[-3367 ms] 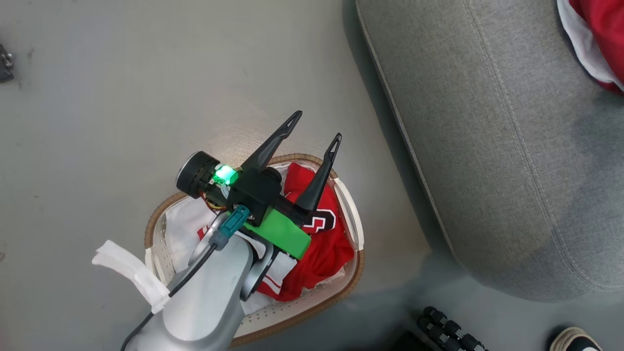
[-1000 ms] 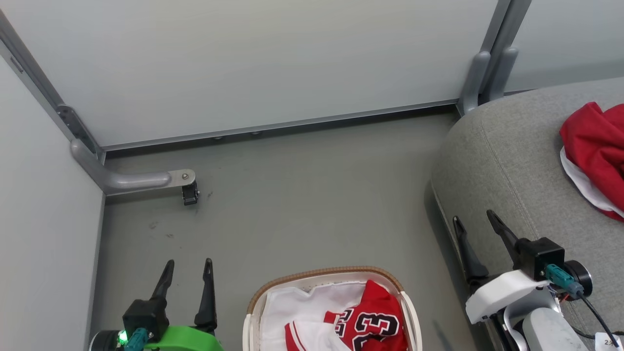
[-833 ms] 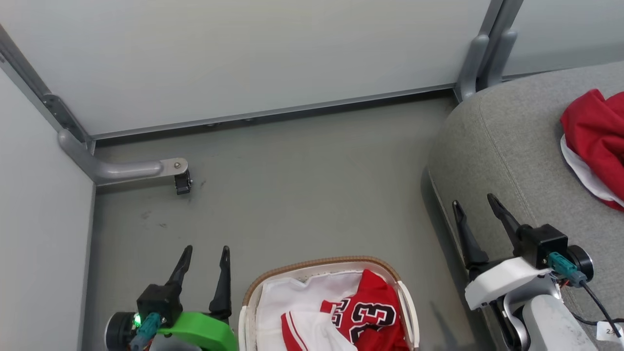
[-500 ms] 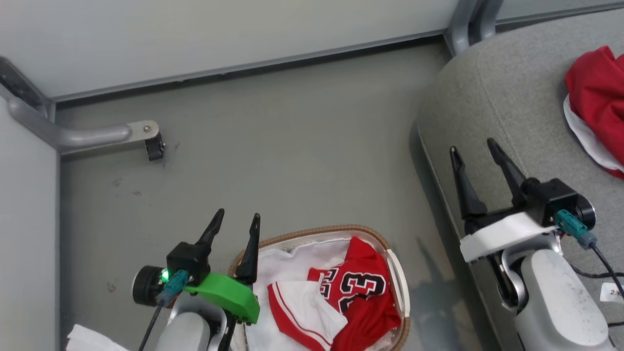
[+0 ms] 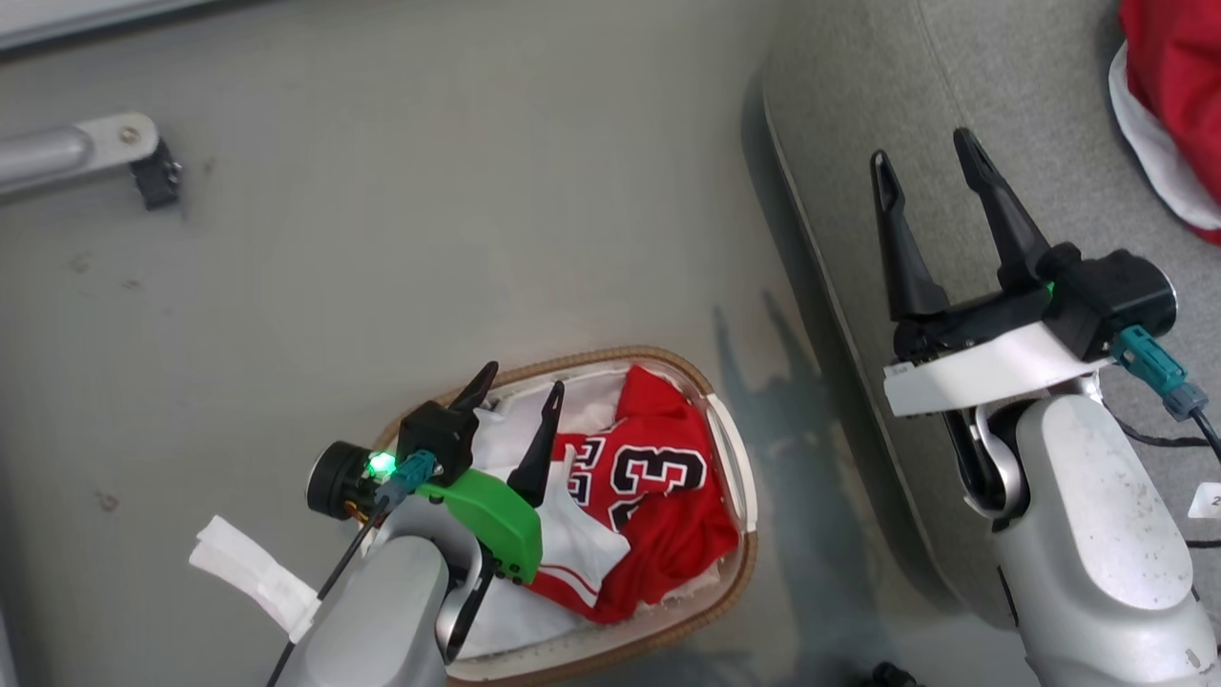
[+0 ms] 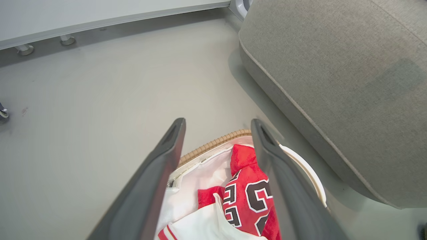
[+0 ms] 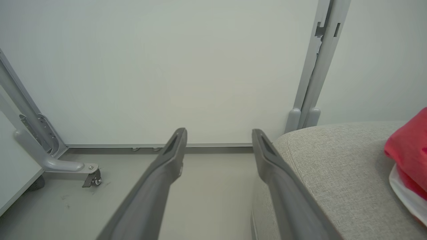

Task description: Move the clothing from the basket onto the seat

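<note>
the clothing (image 5: pixel 658 487) left to move lies crumpled in the basket (image 5: pixel 572 355): a red jersey (image 6: pixel 248 196) with black "23" numbers facing up, and a white piece with red stripes folded against its left side. it is soft, light cloth, so it should weigh almost nothing but will sag, trail and unfold once lifted. it will likely slip out of a shallow pinch. the best hold looks like a bunched ridge of the red fabric near the numbers, with the fingers driven well down so several layers are caught. the plain white liner (image 5: pixel 506 611) lies directly under and beside the garments and could come up with them, so the grip should stay on red cloth.

the left hand (image 5: pixel 524 377) hangs over the far left part of the basket. its fingers (image 6: pixel 156 180) are spread moderately wide with nothing between them, tips above the liner and close to the jersey's edge. whether they touch the cloth cannot be told.

the basket stands on the grey floor (image 5: pixel 382 239), just beside the seat (image 5: pixel 858 76). another red garment (image 5: pixel 1173 86) with white trim already lies on the seat's far right side. the right hand (image 5: pixel 920 146) is over the seat's near edge, fingers wide and empty.
</note>
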Controlling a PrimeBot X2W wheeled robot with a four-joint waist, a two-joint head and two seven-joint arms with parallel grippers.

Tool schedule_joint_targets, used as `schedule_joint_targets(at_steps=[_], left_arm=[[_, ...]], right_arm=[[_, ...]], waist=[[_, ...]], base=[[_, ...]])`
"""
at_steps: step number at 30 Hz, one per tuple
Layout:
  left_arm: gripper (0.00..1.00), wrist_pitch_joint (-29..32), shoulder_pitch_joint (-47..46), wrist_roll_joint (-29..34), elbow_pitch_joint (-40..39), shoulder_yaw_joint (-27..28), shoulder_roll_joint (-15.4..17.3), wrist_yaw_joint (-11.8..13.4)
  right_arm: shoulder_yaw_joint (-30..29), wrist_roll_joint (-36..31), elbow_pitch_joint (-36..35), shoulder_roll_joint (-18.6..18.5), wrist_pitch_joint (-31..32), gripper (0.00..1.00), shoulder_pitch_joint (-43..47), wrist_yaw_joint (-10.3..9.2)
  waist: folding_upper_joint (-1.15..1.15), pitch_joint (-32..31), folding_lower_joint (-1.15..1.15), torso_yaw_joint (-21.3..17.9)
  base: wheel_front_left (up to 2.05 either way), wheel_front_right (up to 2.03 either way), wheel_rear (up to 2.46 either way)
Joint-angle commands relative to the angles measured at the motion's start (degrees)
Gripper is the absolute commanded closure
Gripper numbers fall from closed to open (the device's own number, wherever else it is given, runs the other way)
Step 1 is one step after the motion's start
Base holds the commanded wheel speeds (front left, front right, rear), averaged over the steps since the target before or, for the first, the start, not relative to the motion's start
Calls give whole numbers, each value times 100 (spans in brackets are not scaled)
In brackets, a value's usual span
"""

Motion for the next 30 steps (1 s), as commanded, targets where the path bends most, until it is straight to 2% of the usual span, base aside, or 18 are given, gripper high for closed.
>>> schedule_joint_targets(at_steps=[1,12,25,30], left_arm=[[0,3,-203,-71,87,-90,97,-23],[0,4,-923,-988,1067,-1256,274,-21],[0,62,-1597,-2311,1936,-2805,450,-20],[0,104,-1851,-2743,2152,-3209,494,-20]], right_arm=[[20,9,-73,23,-1,0,-141,-6],[121,-21,-322,108,-1,0,-440,-6],[118,-162,-521,112,-1,0,-558,-6],[88,-198,-585,94,-1,0,-577,-6]], waist=[[0,639,0,-409],[0,1392,0,-723],[0,2001,0,-759],[0,2159,0,-706]], base=[[0,0,0],[0,0,0],[0,0,0],[0,0,0]])
